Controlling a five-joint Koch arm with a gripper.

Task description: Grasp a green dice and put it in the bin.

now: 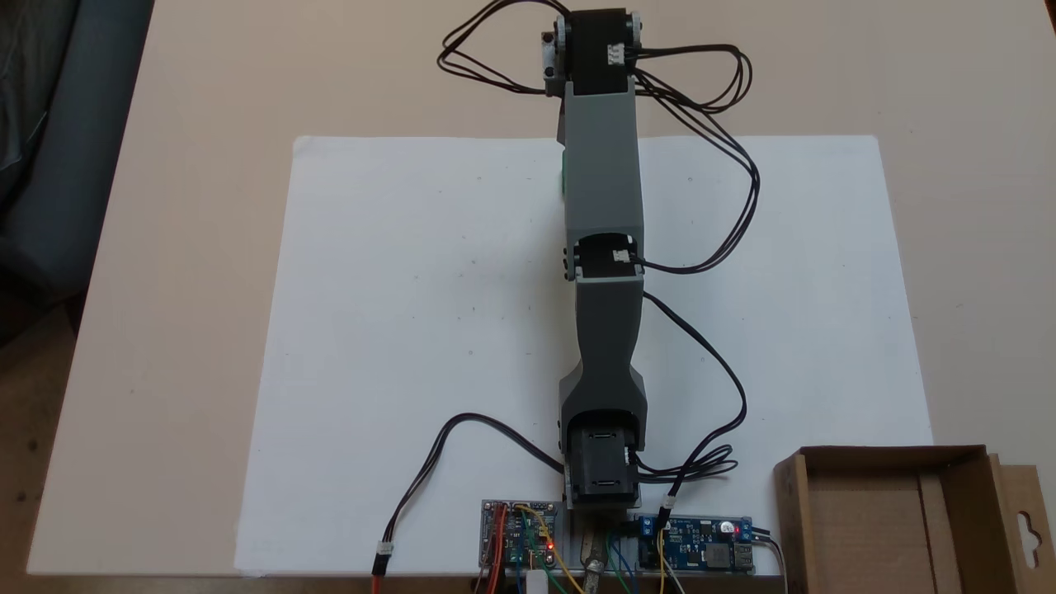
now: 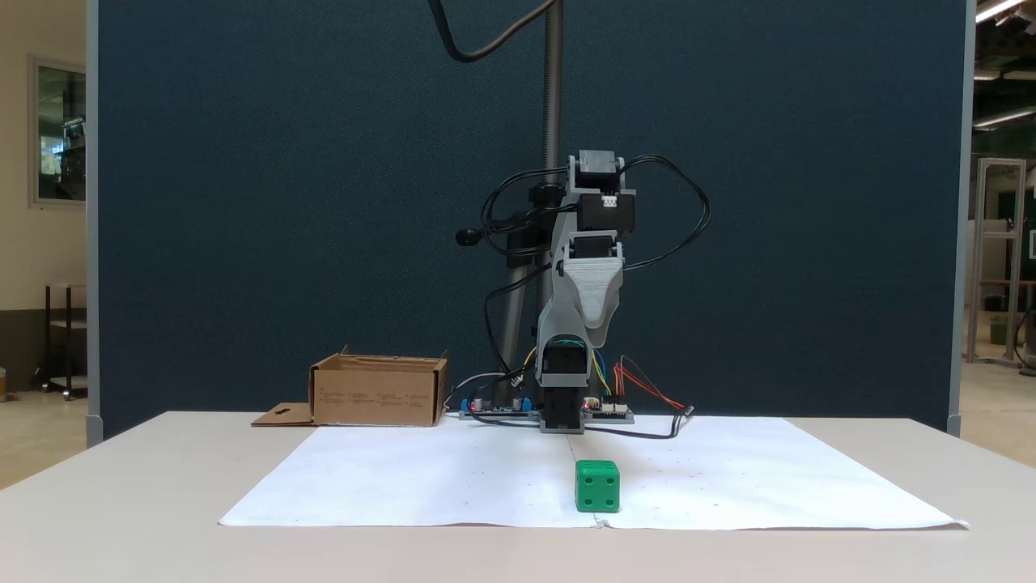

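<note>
We see the green dice, a glossy plastic cube with recessed round pips, resting on the smooth white paper sheet near its front edge in a fixed view, well apart from the bin, a matte brown cardboard box with raised walls and a flat side flap. From above, the bin sits beside the circuit boards on the beige counter. The grey angular arm hides its fingers, so we cannot tell their state.

Arm folded high, claw seemingly hidden.
</note>
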